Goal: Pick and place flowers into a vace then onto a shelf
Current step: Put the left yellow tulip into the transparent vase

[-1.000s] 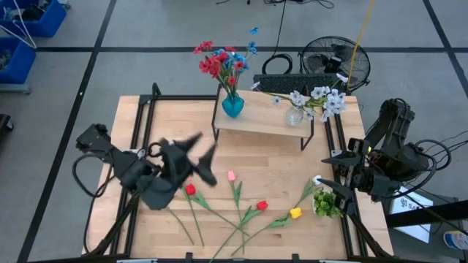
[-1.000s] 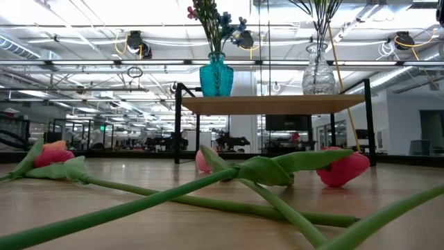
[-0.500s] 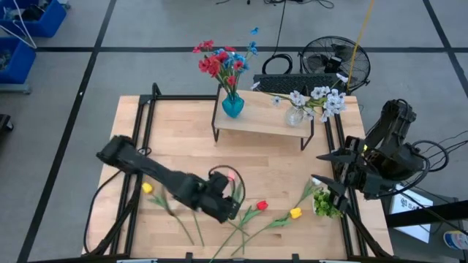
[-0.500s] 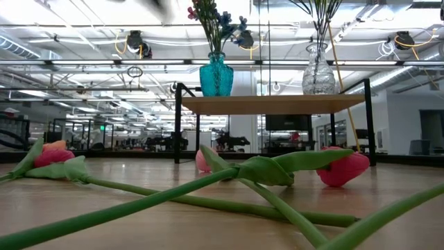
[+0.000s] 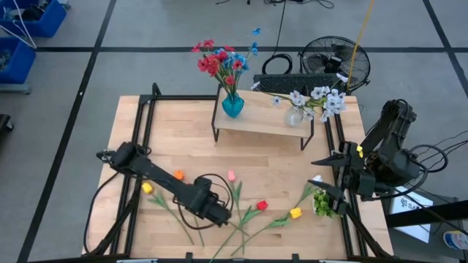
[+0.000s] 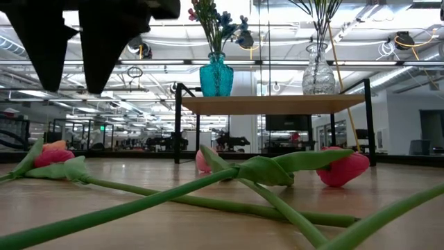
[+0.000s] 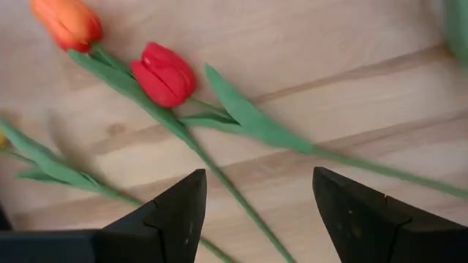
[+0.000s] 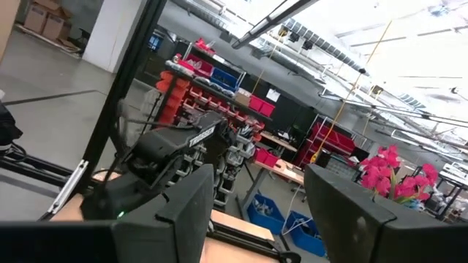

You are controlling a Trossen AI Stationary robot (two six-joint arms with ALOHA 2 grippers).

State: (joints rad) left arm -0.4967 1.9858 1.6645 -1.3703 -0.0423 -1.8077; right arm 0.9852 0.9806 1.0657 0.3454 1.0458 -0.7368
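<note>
The left gripper (image 7: pixel 256 219), jaws spread, hovers over a light, floppy red artificial tulip (image 7: pixel 165 74); grip its thin green stem.

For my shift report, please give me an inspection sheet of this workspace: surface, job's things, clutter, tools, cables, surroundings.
Surface: light-wood table, bare around the shelf.
Job's things: several loose flowers lie across the near part of the table; a red one and an orange one lie ahead of the left tool. The shelf carries a teal vase with red and blue blossoms and a clear vase with white ones.
Clutter: leafy green clump near the right edge.
Tools: left tool open, low over the flower stems; right tool open, empty, waiting at the right edge.
Cables: black cable on the floor behind the table.
Surroundings: floor fan, blue bins.
</note>
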